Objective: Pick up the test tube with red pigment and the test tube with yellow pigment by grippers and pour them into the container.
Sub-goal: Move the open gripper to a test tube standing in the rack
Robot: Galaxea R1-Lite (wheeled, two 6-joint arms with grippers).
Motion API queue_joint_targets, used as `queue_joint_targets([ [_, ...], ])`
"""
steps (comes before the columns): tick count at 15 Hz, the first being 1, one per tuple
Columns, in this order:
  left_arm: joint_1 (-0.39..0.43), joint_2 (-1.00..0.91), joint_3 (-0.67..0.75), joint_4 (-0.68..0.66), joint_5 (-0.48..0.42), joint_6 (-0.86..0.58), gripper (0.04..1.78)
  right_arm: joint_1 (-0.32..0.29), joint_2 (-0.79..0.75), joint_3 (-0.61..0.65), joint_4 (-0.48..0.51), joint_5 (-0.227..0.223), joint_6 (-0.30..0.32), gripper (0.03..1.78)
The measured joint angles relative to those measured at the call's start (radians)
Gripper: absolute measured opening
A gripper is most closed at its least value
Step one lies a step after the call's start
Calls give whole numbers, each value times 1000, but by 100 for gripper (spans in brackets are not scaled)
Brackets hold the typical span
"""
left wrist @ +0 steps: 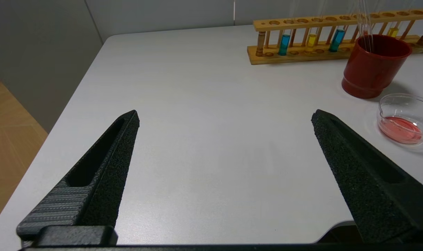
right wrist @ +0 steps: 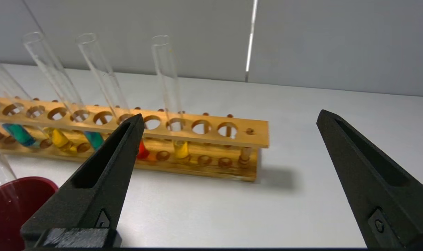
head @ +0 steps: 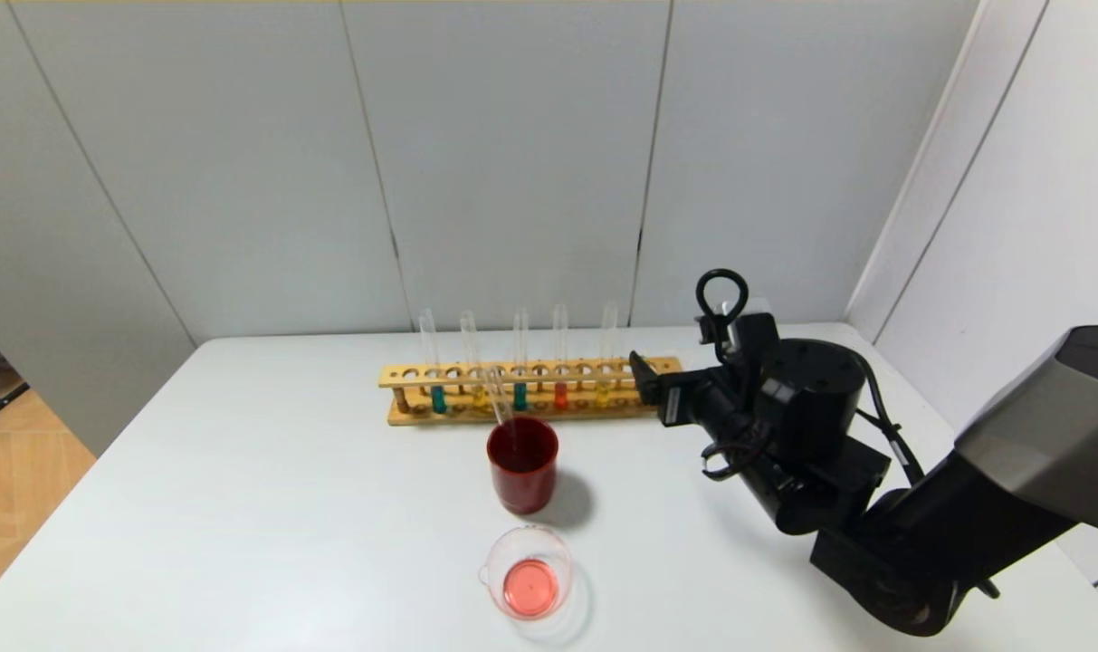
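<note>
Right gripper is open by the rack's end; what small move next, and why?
Probably ease the right gripper leftward along the wooden rack to straddle the test tube with yellow pigment. Its fingers are open and empty, that tube stands nearest them, and the container already holds red liquid.

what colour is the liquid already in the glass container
Pinkish red, a shallow pool in the container; the head view shows it best.

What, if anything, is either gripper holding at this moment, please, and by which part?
Nothing is held. The right gripper is open near the rack's end, and the left gripper is open over bare table.
</note>
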Motion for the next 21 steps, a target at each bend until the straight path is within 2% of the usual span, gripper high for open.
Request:
queue_joint_targets([
  [5,0,0,0,0,0,0,175,36,39,-30,-31,57,14,173],
  [10,0,0,0,0,0,0,175,31,99,-55,-33,134,8,173],
  [16,0,0,0,0,0,0,175,-22,170,-128,-34,140,18,173],
  [21,0,0,0,0,0,0,175,-37,224,-205,-33,141,15,173],
])
